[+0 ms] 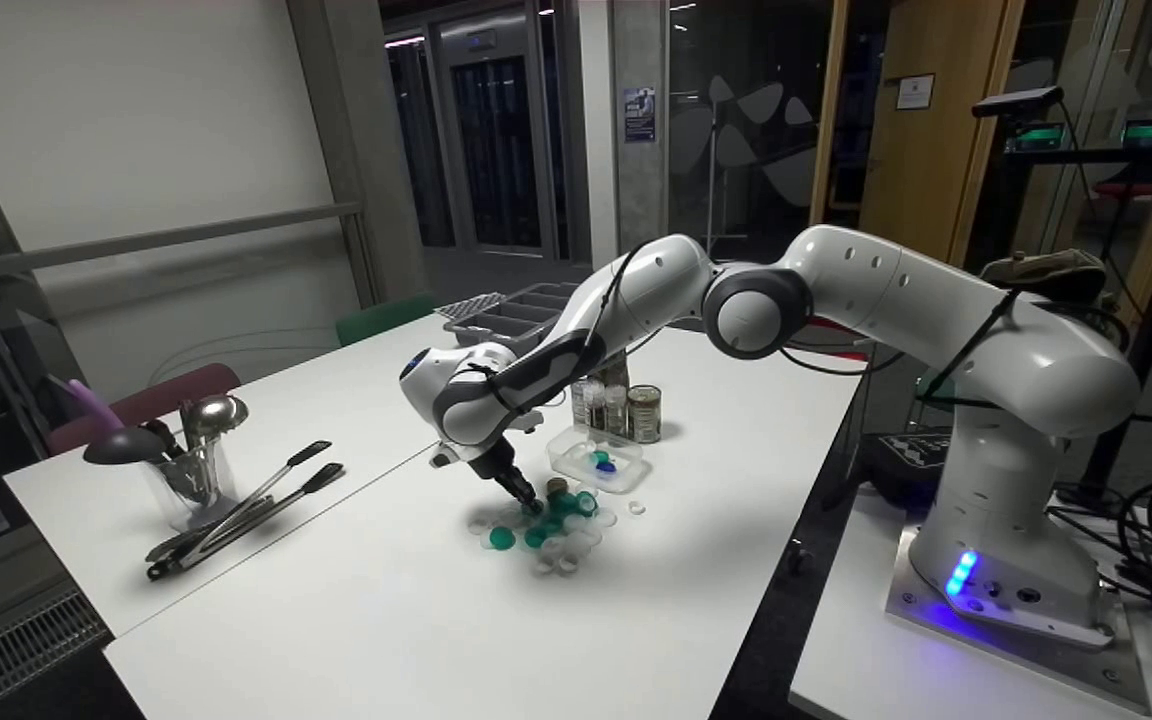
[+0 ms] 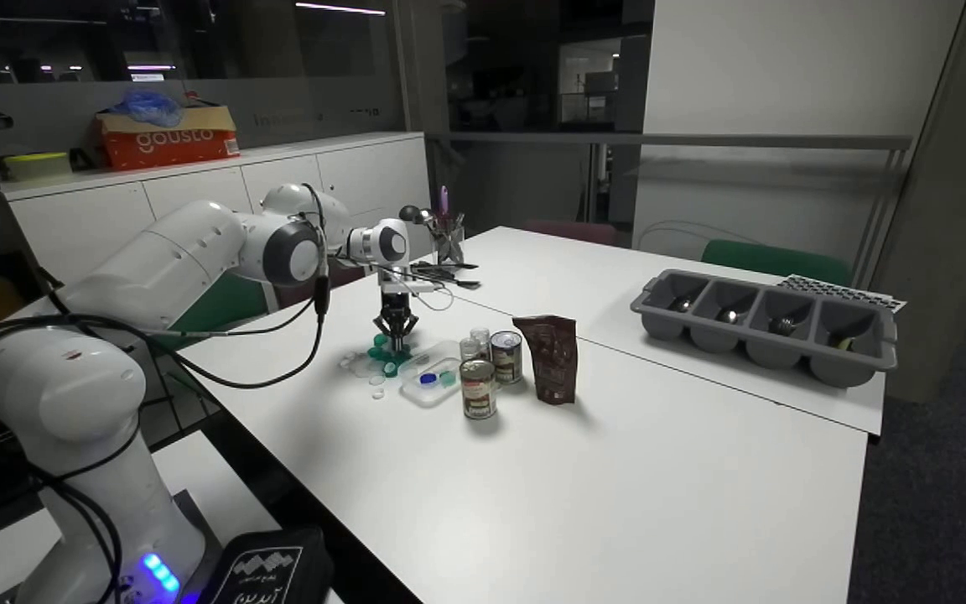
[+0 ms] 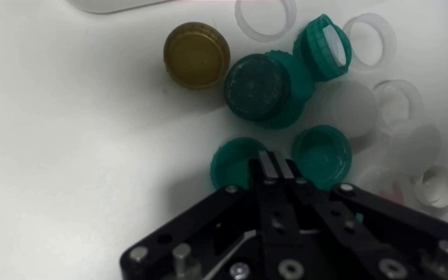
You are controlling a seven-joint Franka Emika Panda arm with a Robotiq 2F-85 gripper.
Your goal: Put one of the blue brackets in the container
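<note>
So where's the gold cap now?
In the wrist view, the gold cap lies near the top, slightly left of centre, just left of a dark green cap; the claw shows lower, further right.

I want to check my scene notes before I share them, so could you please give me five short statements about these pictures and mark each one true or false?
1. The jaws stand wide open. False: the jaws are shut, close to a green cap.
2. The clear container holds a blue piece and a green piece. True.
3. The brown pouch lies flat. False: the brown pouch stands upright.
4. The grey tray has four compartments. True.
5. All the caps are green. False: there are also a gold-brown cap and a whitish cap.
</note>
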